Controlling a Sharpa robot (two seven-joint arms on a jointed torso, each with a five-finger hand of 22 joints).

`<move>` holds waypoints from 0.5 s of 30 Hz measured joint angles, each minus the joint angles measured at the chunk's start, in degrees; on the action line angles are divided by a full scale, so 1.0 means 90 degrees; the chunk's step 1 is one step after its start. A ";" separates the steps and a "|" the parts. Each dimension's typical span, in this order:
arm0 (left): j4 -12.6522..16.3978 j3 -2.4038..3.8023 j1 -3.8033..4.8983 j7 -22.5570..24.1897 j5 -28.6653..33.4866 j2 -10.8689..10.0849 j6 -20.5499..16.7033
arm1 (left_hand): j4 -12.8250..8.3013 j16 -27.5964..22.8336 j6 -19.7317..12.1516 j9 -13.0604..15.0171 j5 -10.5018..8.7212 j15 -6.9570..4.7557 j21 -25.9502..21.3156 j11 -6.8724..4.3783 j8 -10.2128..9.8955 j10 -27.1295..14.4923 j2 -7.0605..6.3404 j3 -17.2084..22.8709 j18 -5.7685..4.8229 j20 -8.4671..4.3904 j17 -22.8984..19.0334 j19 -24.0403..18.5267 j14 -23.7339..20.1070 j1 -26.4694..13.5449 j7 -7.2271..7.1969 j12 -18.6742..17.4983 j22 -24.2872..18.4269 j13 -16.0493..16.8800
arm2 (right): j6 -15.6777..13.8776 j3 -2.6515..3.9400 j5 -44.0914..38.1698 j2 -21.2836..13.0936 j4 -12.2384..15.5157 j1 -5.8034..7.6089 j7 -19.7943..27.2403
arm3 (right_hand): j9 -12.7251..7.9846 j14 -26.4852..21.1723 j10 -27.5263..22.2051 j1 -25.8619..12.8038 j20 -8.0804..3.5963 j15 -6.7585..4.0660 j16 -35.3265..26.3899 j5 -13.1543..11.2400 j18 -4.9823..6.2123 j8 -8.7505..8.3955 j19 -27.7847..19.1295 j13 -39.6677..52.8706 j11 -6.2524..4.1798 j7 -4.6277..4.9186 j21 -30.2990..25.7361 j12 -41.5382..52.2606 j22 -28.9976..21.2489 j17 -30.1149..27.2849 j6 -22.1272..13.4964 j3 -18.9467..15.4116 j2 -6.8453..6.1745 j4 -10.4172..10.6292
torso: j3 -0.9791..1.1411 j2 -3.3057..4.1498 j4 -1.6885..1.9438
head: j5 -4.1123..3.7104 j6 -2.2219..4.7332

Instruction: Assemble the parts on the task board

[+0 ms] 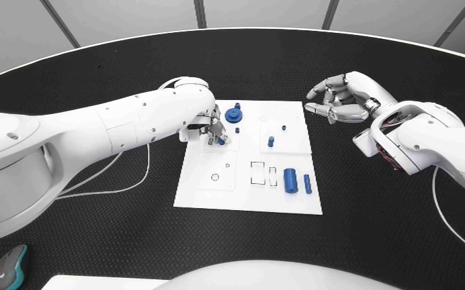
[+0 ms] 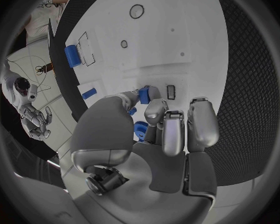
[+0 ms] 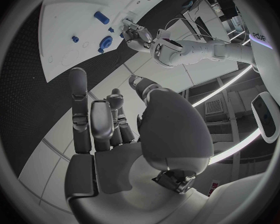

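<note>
The left hand (image 1: 212, 129) pinched a small blue part (image 1: 222, 140) over the task board (image 1: 250, 196); the right hand (image 1: 341, 99) hovered empty, fingers loosely curled, off the board's far right corner.

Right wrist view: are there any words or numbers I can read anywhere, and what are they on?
"edie" or something like it, cut off at the rim: dark letters on the robot's white body, too blurred to be sure.
Task board: outlines only, no words or numbers.
Hands and arms: no readable text.
</note>
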 measured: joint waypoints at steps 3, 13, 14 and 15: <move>-0.0005 0.0000 0.0000 0.0000 0.0000 -0.0002 0.0007 | 0.0038 0.0000 0.0003 -0.0001 -0.0001 0.0000 0.0000 0.0000 0.0000 -0.0001 0.0000 -0.0057 0.0000 0.0000 0.0000 0.0000 0.0000 0.0000 -0.0003 0.0000 0.0000 -0.0002 | 0.0004 0.0000 0.0000 -0.0002 0.0000 0.0000 0.0000 | 0.0000 0.0000 0.0000 0.0000 0.0000 0.0000 0.0000 0.0000 0.0000 0.0000 0.0000 -0.0012 0.0000 0.0000 -0.0041 0.0000 -0.0024 -0.0013 0.0000 0.0000 0.0000 0.0000 | -0.0001 -0.0001 0.0001 | -0.0001 -0.0001; -0.0009 0.0000 -0.0001 0.0000 -0.0003 -0.0026 0.0084 | 0.0191 0.0000 0.0021 -0.0003 0.0000 0.0000 0.0000 0.0001 0.0001 -0.0049 -0.0034 -0.0406 0.0000 0.0000 0.0000 0.0000 0.0000 -0.0034 -0.0021 0.0000 -0.0001 -0.0029 | 0.0006 0.0000 0.0000 -0.0012 0.0002 0.0000 0.0000 | 0.0000 0.0000 0.0000 0.0000 0.0000 0.0000 0.0000 0.0000 0.0000 0.0000 0.0000 -0.0013 0.0000 0.0000 -0.0041 0.0000 -0.0024 -0.0013 0.0000 0.0000 0.0000 0.0000 | -0.0005 0.0000 0.0005 | -0.0002 0.0004; -0.0008 0.0000 -0.0001 0.0000 -0.0003 -0.0028 0.0089 | 0.0185 0.0000 0.0021 -0.0003 0.0000 0.0000 0.0000 0.0001 0.0001 -0.0049 -0.0034 -0.0412 0.0000 0.0000 0.0000 0.0000 0.0000 -0.0034 -0.0021 0.0000 -0.0001 -0.0029 | 0.0006 0.0000 0.0000 -0.0013 0.0003 0.0000 0.0000 | -0.0001 0.0000 0.0000 0.0000 0.0000 0.0000 0.0000 0.0000 0.0000 0.0000 0.0000 -0.0012 0.0000 0.0000 -0.0041 0.0000 -0.0024 -0.0013 0.0000 0.0000 0.0000 0.0000 | -0.0005 0.0000 0.0006 | -0.0002 0.0004; -0.0008 0.0000 -0.0001 0.0000 -0.0004 -0.0030 0.0094 | 0.0189 0.0000 0.0021 -0.0003 0.0000 0.0000 0.0000 0.0001 0.0001 -0.0049 -0.0034 -0.0470 0.0001 0.0000 0.0000 0.0000 0.0000 -0.0034 -0.0021 0.0000 -0.0001 -0.0029 | 0.0006 0.0000 0.0000 -0.0014 0.0004 0.0000 0.0000 | -0.0001 0.0000 0.0000 0.0000 0.0000 0.0000 0.0000 0.0000 0.0000 0.0000 0.0000 -0.0013 0.0000 0.0000 -0.0041 0.0000 -0.0024 -0.0013 0.0000 0.0000 0.0000 0.0000 | -0.0005 0.0000 0.0006 | -0.0005 0.0004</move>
